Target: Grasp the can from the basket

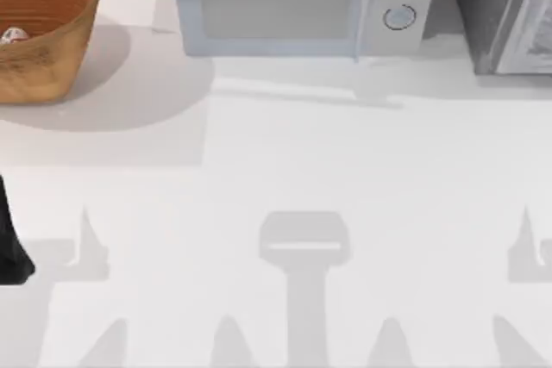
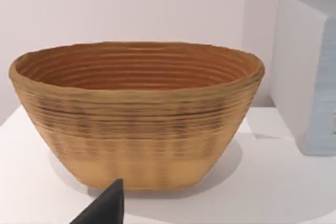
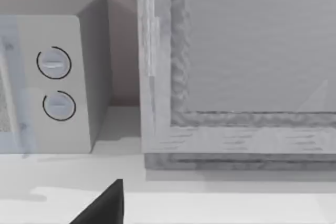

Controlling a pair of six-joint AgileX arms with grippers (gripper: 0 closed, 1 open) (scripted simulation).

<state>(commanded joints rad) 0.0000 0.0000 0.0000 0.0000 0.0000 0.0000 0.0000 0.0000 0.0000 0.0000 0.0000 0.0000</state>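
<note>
The basket (image 1: 39, 28) is a large orange-brown woven bowl at the table's far left back corner. Inside it, at the picture's left edge, a small part of the can (image 1: 12, 36) shows, white with red marks. In the left wrist view the basket (image 2: 136, 119) stands upright straight ahead, with its tan outer wall and ribbed inner rings showing; its near wall hides the can. A dark tip of my left gripper (image 2: 107, 205) points at the basket's base from a short distance. My left arm (image 1: 10, 243) is at the table's left edge, in front of the basket. A dark tip of my right gripper (image 3: 105, 205) faces the back right.
A pale microwave (image 1: 297, 2) with two round knobs stands at the back middle, right of the basket. A grey cabinet (image 1: 509, 10) fills the back right corner. The white table (image 1: 285, 170) stretches open in front of them.
</note>
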